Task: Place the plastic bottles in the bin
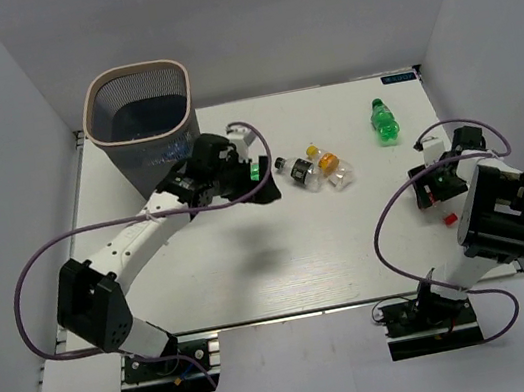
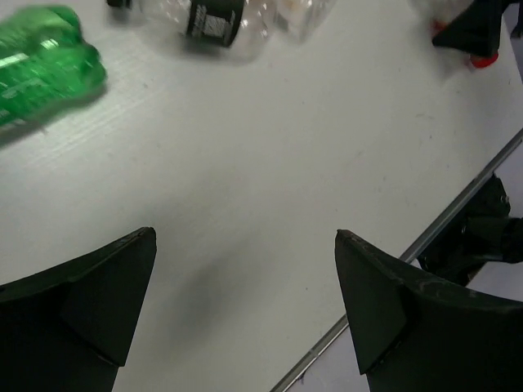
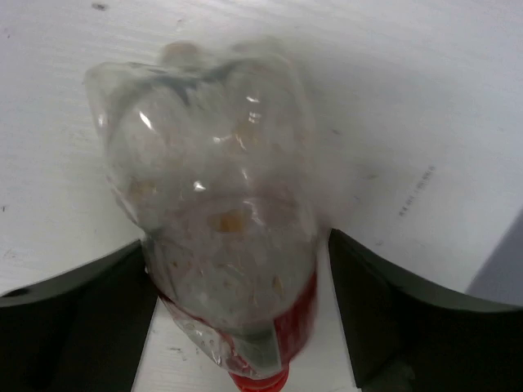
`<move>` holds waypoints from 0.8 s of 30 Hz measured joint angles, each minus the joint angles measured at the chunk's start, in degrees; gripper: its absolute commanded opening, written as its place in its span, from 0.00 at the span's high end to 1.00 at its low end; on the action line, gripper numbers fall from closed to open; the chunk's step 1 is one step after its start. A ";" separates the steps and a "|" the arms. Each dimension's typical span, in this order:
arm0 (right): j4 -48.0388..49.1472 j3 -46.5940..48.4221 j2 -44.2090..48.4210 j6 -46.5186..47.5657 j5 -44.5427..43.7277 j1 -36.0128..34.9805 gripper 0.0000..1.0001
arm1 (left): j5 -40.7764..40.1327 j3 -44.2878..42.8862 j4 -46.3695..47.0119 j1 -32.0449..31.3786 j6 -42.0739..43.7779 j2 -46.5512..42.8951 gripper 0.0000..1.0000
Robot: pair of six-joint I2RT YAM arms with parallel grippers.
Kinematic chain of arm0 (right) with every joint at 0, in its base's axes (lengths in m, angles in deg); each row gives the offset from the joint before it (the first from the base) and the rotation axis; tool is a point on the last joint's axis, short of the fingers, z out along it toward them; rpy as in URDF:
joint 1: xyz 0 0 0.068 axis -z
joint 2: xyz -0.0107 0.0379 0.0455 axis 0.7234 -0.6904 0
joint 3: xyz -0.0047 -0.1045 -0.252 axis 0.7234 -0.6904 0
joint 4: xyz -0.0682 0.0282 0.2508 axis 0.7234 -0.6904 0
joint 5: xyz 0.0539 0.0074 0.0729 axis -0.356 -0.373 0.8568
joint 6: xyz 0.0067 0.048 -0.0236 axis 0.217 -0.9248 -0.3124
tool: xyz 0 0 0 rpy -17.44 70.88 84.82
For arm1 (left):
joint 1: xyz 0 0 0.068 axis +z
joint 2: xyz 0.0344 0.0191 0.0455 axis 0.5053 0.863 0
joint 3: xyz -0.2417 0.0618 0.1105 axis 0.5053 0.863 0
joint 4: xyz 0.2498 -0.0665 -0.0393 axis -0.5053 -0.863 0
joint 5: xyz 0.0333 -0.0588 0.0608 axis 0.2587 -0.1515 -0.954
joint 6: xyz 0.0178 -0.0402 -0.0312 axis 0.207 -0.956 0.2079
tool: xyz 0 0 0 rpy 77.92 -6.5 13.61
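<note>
Plainly, the bin (image 1: 134,69) stands at the upper left of the overhead frame, well apart from the right gripper (image 3: 235,241) at the right side. Any carry there must cross the left arm (image 1: 138,243) and clear a tall rim, and a low swing could clip either. The left gripper (image 2: 245,234) hangs empty, fingers wide apart, near the black-capped bottle (image 1: 295,172) and the orange-labelled bottle (image 1: 330,164). The green bottle (image 1: 384,124) lies further up and right. The right fingers flank a clear red-capped bottle (image 3: 212,188) lying on the table (image 1: 286,273); whether they press it I cannot tell. Its slick, dented wall could squirt free under an off-centre squeeze.
</note>
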 measured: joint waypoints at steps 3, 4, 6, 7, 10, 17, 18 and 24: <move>-0.09 0.94 -1.79 1.44 2.71 0.02 0.69 | -0.57 3.58 0.83 -3.23 -1.38 -0.24 0.00; -0.35 1.55 -2.08 1.84 3.78 0.02 0.75 | -0.98 4.44 1.03 -4.35 -1.75 -0.24 0.00; -1.86 2.84 -2.08 2.78 6.19 0.02 0.83 | -1.86 6.27 1.44 -6.56 -2.51 -0.55 0.00; -3.32 3.85 -1.77 3.48 7.72 0.00 0.83 | -2.16 7.30 1.73 -7.45 -2.82 -0.76 0.00; -11.39 9.84 0.55 5.92 14.62 -0.50 0.84 | -3.34 12.02 2.73 -9.42 -3.78 -2.27 0.00; -18.23 34.25 7.23 5.51 33.24 -13.18 0.88 | -4.98 25.14 3.78 -11.76 -5.49 -6.32 0.00; -16.55 36.24 7.32 4.24 35.10 -15.76 0.87 | -5.20 26.38 3.67 -12.24 -5.62 -6.78 0.00; 5.81 46.82 -0.22 -13.62 38.99 -37.03 0.83 | -6.01 28.61 5.11 -13.64 -6.05 -10.45 0.00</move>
